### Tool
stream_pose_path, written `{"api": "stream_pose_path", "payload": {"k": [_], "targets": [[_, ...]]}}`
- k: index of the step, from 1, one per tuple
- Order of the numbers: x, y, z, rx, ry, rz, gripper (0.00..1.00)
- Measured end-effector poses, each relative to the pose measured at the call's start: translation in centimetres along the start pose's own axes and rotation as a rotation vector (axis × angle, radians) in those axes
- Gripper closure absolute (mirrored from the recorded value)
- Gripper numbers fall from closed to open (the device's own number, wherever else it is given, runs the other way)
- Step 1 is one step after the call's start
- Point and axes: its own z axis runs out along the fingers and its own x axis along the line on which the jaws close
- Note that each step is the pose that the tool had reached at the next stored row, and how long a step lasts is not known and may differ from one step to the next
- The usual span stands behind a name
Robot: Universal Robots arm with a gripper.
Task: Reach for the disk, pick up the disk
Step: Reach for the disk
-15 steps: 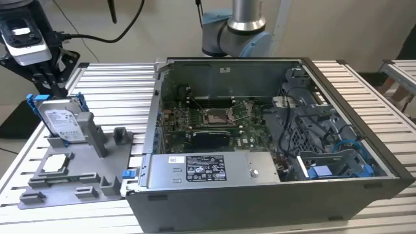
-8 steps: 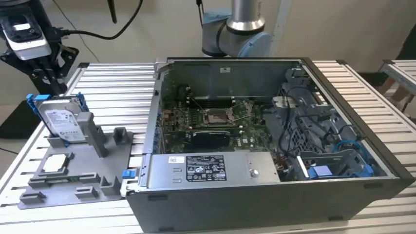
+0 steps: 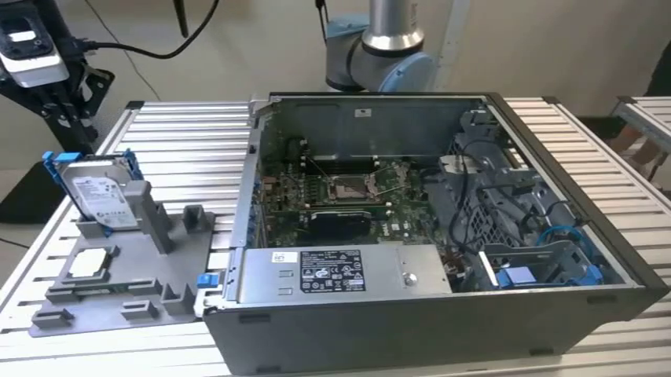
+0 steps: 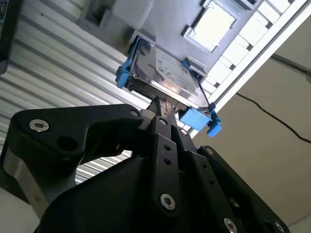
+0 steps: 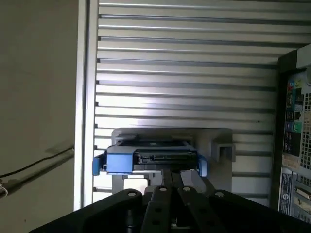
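Your disk [image 3: 100, 195] stands on edge in a grey holder [image 3: 115, 290] at the exterior view's left. The holder sits on the slatted tabletop [image 3: 188, 133], just beside the open computer case [image 3: 419, 330]. A blue bracket [image 4: 197, 118] edges the disk. A small square chip [image 3: 93, 263] lies flat in the holder, on the near side of the disk. In both wrist views your tool [image 5: 173, 171] points at the disk's upper edge. Its fingers are drawn together and grip nothing, and the disk is not yet picked up.
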Motion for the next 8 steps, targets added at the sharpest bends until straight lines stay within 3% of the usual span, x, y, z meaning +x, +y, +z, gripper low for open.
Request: {"api": "stream_pose_path", "payload": {"k": [5, 8], "targets": [[2.23, 0.44, 0.15, 0.0, 0.0001, -0.001, 1.0], [2.96, 0.45, 0.23, 0.0, 0.0001, -0.002, 1.0]]}}
